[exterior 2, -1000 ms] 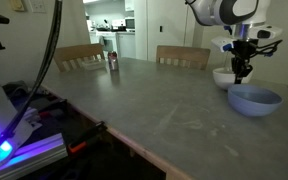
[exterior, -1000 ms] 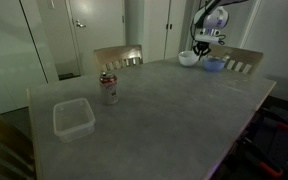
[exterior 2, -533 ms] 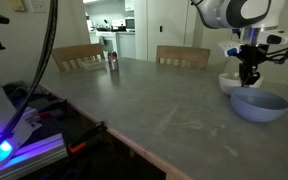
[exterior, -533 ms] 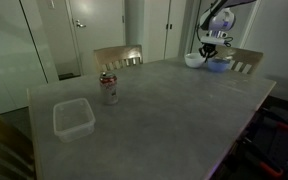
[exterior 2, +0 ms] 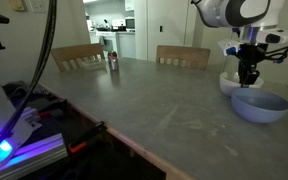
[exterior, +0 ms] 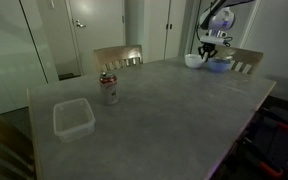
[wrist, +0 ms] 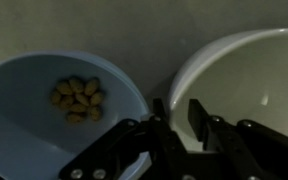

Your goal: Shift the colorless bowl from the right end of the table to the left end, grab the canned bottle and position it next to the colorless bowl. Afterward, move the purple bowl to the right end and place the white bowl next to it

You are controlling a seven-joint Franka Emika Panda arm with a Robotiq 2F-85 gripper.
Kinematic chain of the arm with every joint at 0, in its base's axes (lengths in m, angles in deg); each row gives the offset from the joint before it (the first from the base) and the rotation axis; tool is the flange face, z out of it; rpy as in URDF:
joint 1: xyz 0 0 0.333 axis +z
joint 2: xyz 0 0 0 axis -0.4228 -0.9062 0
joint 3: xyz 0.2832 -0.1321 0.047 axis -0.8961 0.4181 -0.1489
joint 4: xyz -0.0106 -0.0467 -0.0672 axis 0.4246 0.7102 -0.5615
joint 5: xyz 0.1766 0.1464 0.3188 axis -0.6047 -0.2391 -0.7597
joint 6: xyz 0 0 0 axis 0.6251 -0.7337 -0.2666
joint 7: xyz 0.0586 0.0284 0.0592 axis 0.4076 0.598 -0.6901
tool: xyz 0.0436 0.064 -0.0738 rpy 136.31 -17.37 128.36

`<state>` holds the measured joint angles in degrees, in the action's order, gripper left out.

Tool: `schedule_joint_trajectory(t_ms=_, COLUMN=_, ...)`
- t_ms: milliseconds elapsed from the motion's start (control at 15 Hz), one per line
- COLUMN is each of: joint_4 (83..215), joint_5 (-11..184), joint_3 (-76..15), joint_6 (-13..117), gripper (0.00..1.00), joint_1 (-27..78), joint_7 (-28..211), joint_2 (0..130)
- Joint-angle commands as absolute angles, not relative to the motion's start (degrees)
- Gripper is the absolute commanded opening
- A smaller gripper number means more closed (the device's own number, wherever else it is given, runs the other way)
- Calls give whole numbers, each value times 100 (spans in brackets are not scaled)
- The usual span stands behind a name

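The white bowl [wrist: 246, 80] stands on the grey table [exterior: 164, 110] right beside the purple bowl [wrist: 24, 115], which holds a small heap of tan pieces. My gripper [wrist: 178, 112] straddles the white bowl's near rim. Its fingers are slightly parted, with a gap showing between the rim and the inner finger. In both exterior views the gripper [exterior 2: 248, 78] hangs over the white bowl [exterior 2: 230, 82] next to the purple bowl [exterior 2: 260, 104]. At the opposite end the canned bottle [exterior: 108, 89] stands near the colorless bowl [exterior: 72, 119].
Two wooden chairs [exterior: 117, 58] [exterior 2: 183, 57] stand along the table's far side. The two bowls sit close to the table's corner and edge. Cables and lit equipment [exterior 2: 4, 135] lie beside the table's near end.
The gripper carried the white bowl sideways up against the purple bowl. Its fingers have since parted from the rim.
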<state>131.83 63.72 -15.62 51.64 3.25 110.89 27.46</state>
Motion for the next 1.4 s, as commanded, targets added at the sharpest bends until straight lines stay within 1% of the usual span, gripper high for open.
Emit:
schedule_joint_trajectory(t_ms=0, joint_4=13513, joint_5=6309, joint_3=-1591, joint_6=5177, gripper=64, joint_1=401, joint_7=11072, joint_2=3124)
schedule_joint_trajectory(t_ms=333, joint_4=13487, joint_5=6572, joint_3=-1419, joint_6=4796, gripper=97, joint_1=619, joint_7=11213, joint_2=3429)
schedule_joint_trajectory(t_ms=400, joint_4=13480, joint_5=6661, joint_3=-1402, joint_6=4607, gripper=100, joint_1=669, joint_7=11164, joint_2=3510)
schedule_joint_trajectory(t_ms=800, joint_4=13502, joint_5=6764, joint_3=-1764, joint_6=3501, gripper=100, joint_1=784, joint_7=10055, joint_2=4021)
schedule_joint_trajectory(t_ms=1067, joint_4=13660, joint_5=6876, joint_3=-1905, joint_6=3113, gripper=100, joint_1=1084, joint_7=9540, joint_2=4343)
schedule_joint_trajectory(t_ms=1133, joint_4=13686, joint_5=7086, joint_3=-2157, joint_6=3054, gripper=100, joint_1=1008, joint_7=9540, joint_2=4430)
schedule_joint_trajectory(t_ms=1333, joint_4=13951, joint_5=7270, joint_3=-2407, joint_6=3023, gripper=100, joint_1=1131, joint_7=9378, joint_2=4701)
